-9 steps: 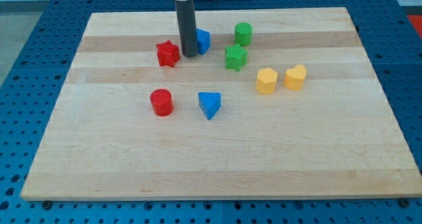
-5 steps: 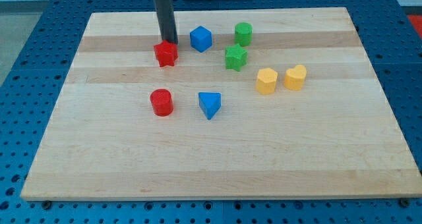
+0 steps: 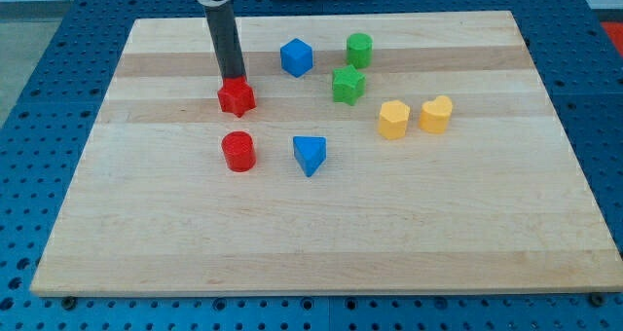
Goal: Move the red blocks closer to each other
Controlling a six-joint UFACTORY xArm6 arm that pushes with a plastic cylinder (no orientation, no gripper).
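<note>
A red star block [image 3: 237, 98] lies on the wooden board [image 3: 321, 234], left of centre. A red cylinder block [image 3: 238, 151] stands just below it, with a small gap between them. My tip [image 3: 232, 80] is at the top edge of the red star, touching it. The dark rod rises from there to the view's top.
A blue cube-like block [image 3: 296, 56] lies to the right of the rod. A blue triangular block [image 3: 310, 155] is right of the red cylinder. A green cylinder [image 3: 359, 49], a green star [image 3: 348, 83] and two yellow blocks [image 3: 393, 120] [image 3: 436, 115] lie further right.
My tip moved left from beside the blue cube to the red star's top, then down. The red star slid down and slightly left, closer to the red cylinder.
</note>
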